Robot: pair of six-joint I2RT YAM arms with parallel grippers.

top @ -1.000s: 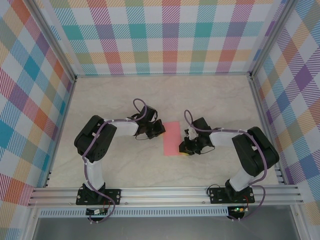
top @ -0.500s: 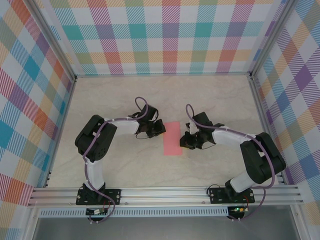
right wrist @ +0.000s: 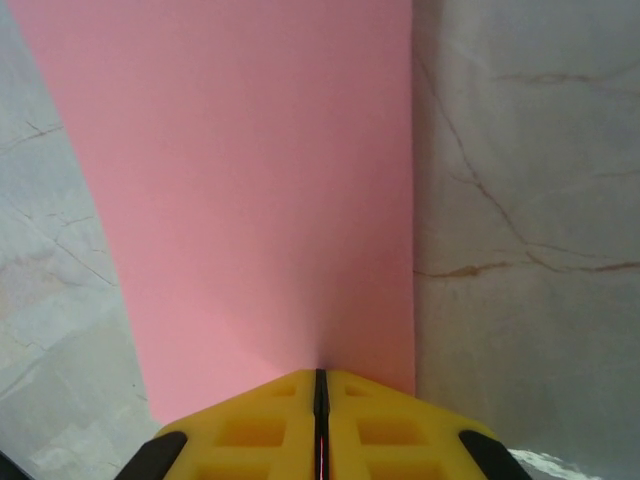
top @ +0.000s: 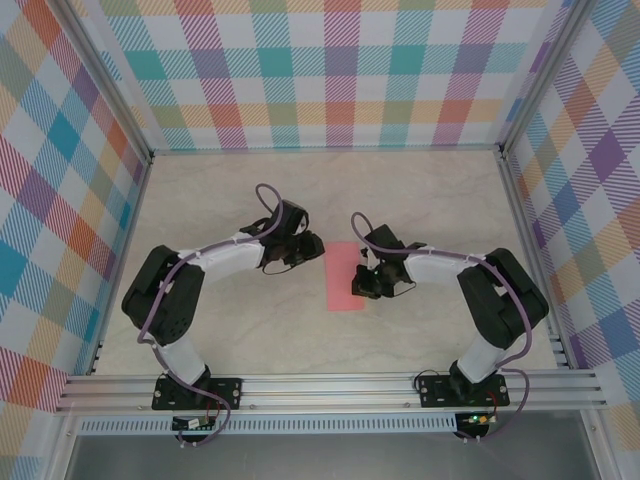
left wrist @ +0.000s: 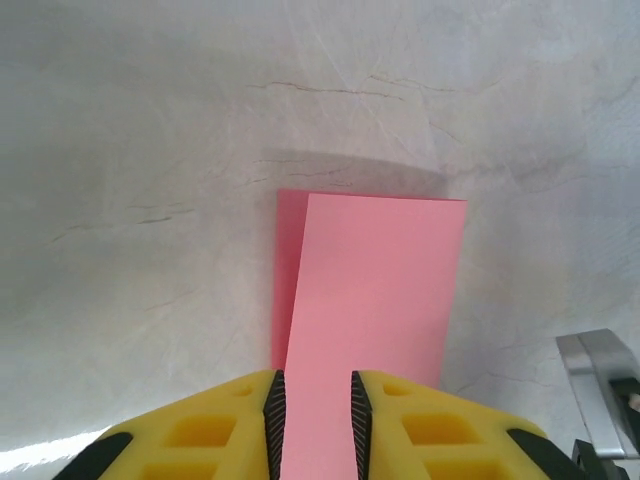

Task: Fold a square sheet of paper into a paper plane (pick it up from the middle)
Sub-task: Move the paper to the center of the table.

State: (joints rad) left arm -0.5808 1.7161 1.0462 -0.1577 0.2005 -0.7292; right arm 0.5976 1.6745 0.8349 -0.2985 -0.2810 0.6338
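The square sheet of paper [top: 345,275] lies on the marble table, folded in half into a salmon-pink upright rectangle. My left gripper [top: 318,247] sits at its upper left edge. In the left wrist view the paper [left wrist: 375,290] runs between the yellow fingers of the left gripper [left wrist: 312,410], which stand a little apart; the top layer sits askew over the lower one. My right gripper [top: 360,285] is at the paper's right edge. In the right wrist view the right gripper [right wrist: 320,385] is shut on the paper [right wrist: 250,200], which puckers at the tips.
Checkered walls and aluminium rails [top: 330,385] enclose the marble table [top: 220,330]. A metal part of the right arm [left wrist: 600,370] shows at the lower right of the left wrist view.
The left jaws have parted from shut to slightly open, and the left arm has stretched further out. The right gripper has slid up along the paper's right edge, still shut.
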